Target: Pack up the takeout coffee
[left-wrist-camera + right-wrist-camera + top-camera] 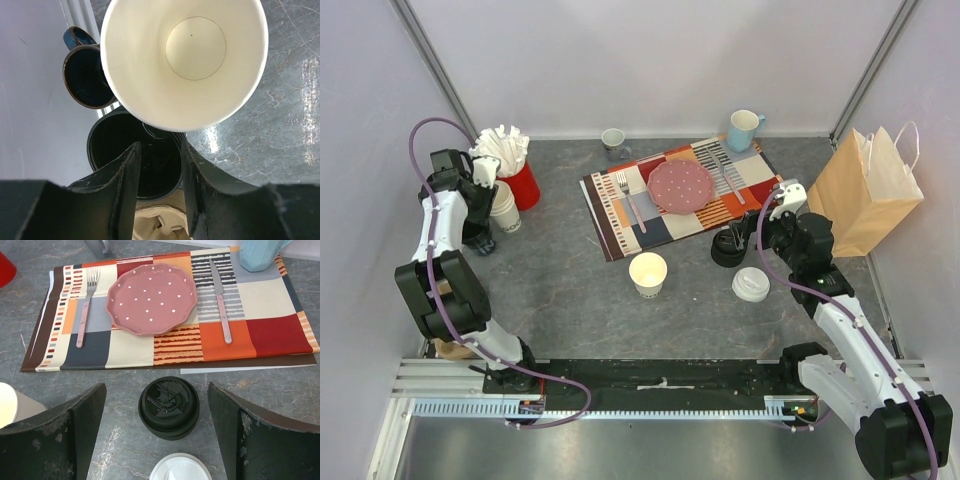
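Lids: black lid (169, 407) and white lid (750, 284) sat close together on the grey table (560, 300), just off the near edge of the placemat (260, 330). The white one was the nearer to the arm bases.
Under the black lid: could not be told whether a cup stood beneath it.
Cream cup (648, 272): upright and open-topped on bare table, left of both lids and apart from them, near the placemat's front edge.
Right gripper (156, 389): fingers spread wide, both well above the black lid, touching neither side, holding nothing.
Left gripper (159, 150): at the far left of the table, fingers set to a narrow gap with nothing clamped, above a black round vessel (110, 145) whose kind could not be told.
Stacked paper cups (505, 207): lidless, just beside the left gripper and next to the red holder (525, 185) of napkins. A dark handled mug (82, 77) stood close by.
Paper bag (875, 190): upright at the table's right edge, near the right arm, well apart from the cream cup.
Placemat load: pink plate (150, 297) in the middle, fork (85, 310) to its left, knife (220, 305) to its right.
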Action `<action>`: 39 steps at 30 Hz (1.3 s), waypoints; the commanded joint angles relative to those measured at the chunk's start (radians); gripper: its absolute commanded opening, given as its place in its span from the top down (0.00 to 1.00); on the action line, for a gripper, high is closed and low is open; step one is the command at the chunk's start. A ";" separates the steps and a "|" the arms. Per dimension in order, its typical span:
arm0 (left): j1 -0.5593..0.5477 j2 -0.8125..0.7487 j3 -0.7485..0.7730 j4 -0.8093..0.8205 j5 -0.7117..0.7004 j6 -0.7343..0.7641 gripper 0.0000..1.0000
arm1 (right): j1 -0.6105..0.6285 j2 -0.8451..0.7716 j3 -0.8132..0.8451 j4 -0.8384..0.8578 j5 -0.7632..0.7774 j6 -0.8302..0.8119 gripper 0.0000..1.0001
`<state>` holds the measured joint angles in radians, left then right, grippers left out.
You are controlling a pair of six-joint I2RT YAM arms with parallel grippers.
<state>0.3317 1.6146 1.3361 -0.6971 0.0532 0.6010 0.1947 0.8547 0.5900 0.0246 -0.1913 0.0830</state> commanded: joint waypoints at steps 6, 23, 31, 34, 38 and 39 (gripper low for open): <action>0.001 0.021 0.029 -0.027 0.016 -0.004 0.58 | 0.005 0.003 0.048 0.011 -0.019 0.009 0.09; 0.001 -0.030 0.031 -0.062 0.011 -0.012 0.93 | 0.005 -0.014 0.047 0.005 -0.016 0.009 0.09; 0.003 -0.070 0.011 -0.064 -0.006 -0.004 0.95 | 0.005 -0.019 0.048 0.003 -0.019 0.008 0.09; 0.001 -0.099 0.011 -0.064 -0.012 0.003 0.98 | 0.005 -0.023 0.047 0.001 -0.019 0.008 0.08; 0.001 -0.137 0.012 -0.067 -0.015 0.003 0.98 | 0.005 -0.025 0.048 0.003 -0.017 0.006 0.09; 0.003 -0.139 0.011 -0.065 -0.016 0.005 0.98 | 0.003 -0.023 0.048 0.003 -0.019 0.006 0.08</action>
<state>0.3317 1.5341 1.3361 -0.7723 0.0525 0.5964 0.1947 0.8452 0.5922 0.0200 -0.1947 0.0826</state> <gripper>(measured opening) 0.035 0.915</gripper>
